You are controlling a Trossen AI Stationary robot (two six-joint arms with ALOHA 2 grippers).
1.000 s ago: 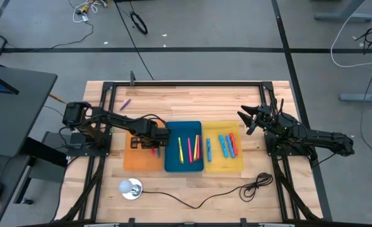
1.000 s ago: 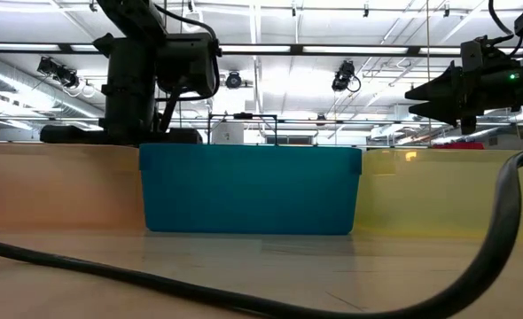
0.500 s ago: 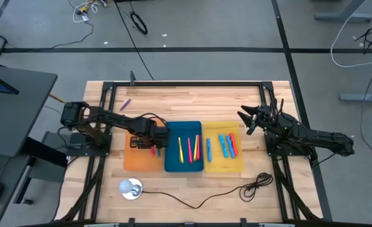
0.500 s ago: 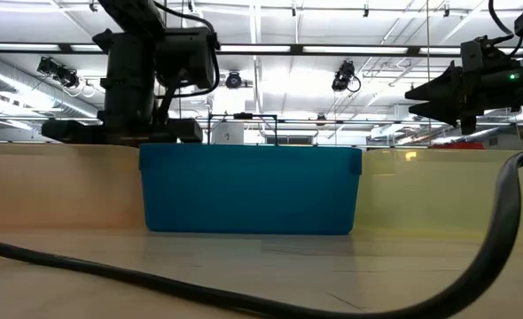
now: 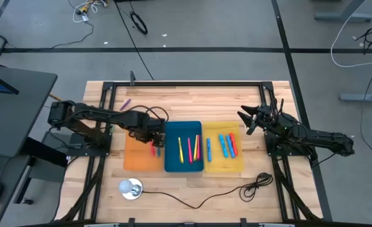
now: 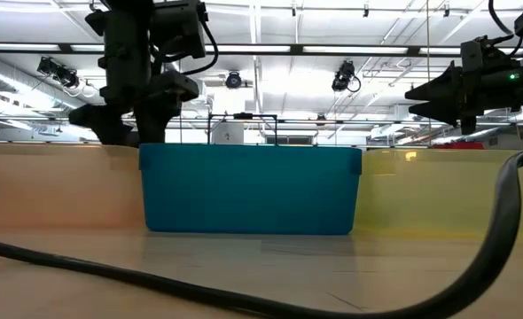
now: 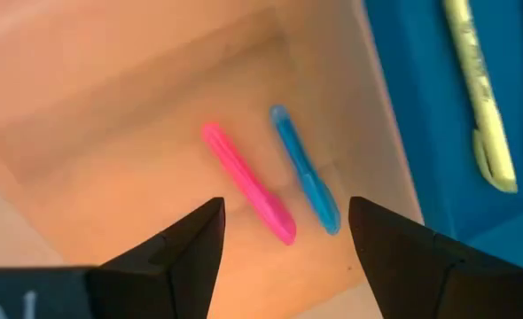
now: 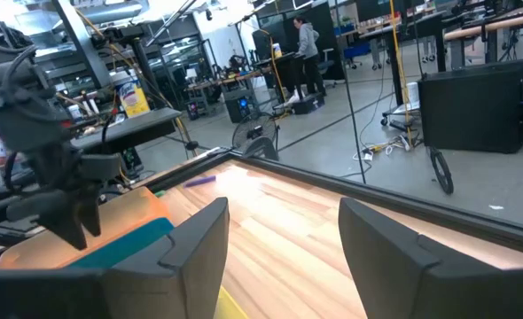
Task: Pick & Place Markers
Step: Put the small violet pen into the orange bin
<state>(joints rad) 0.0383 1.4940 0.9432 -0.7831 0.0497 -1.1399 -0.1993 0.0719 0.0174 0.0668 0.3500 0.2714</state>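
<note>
My left gripper (image 7: 284, 232) hangs open, pointing down over the right end of the orange tray (image 5: 135, 161). Between and beyond its fingers, a pink marker (image 7: 248, 195) and a blue marker (image 7: 306, 182) lie flat on the tray floor, untouched. The blue tray (image 5: 173, 165) holds two yellow markers (image 5: 180, 150) and pink ones (image 5: 190, 150). Blue markers (image 5: 222, 145) and a red marker (image 5: 232, 144) lie in the yellow tray (image 5: 236, 165). A purple marker (image 5: 125, 104) lies on the table at the far left. My right gripper (image 5: 246, 120) waits open and level at the right.
A black cable (image 5: 236, 189) snakes along the near side of the table. A white round object (image 5: 130, 188) sits in front of the orange tray. A black metal frame (image 5: 192, 83) borders the table. Bare wood lies beyond the trays.
My left gripper has opened, risen from the orange tray and rolled about its own axis, drawing slightly toward the table's left. The pink and blue markers stay lying on the tray floor. My right arm has kept still.
</note>
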